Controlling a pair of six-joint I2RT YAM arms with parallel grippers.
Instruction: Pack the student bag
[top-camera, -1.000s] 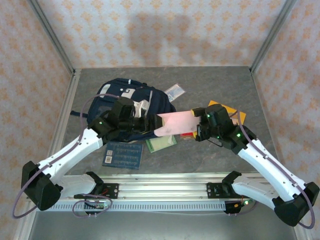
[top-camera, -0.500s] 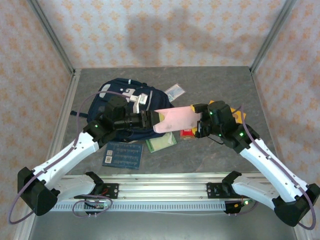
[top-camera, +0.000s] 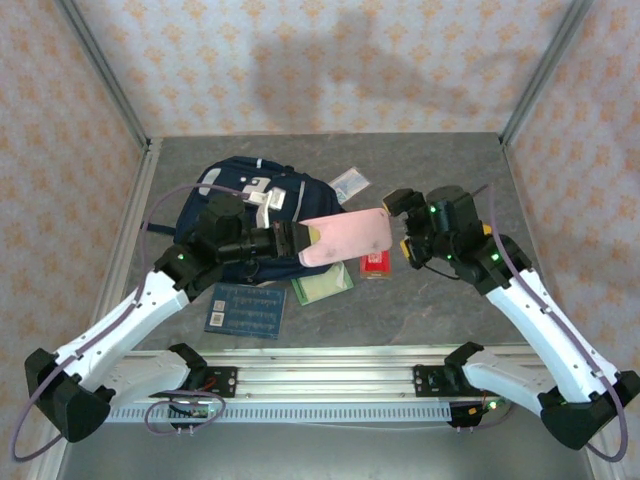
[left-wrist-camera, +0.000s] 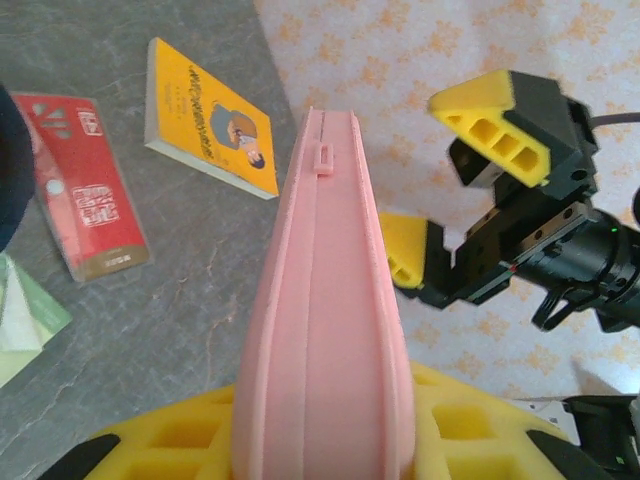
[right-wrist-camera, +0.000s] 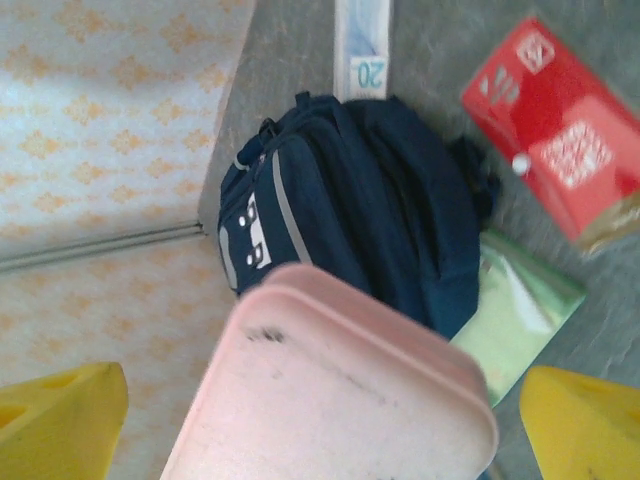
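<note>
jaws of the left gripper (top-camera: 290, 240) pinch one end of a pink case (top-camera: 345, 238); those of the right gripper (left-wrist-camera: 450, 190) stand spread just off its far end. the student bag (top-camera: 240, 195) lies back-left, partly under the left arm, likely the case's destination; a red packet (top-camera: 375, 263) waits nearby.

Showing a robotics lab cell: enclosing a grey desk (top-camera: 430, 165) with patterned panels (top-camera: 330, 60), aluminium posts (top-camera: 108, 80) and a slotted mounting rail (top-camera: 330, 372).
</note>
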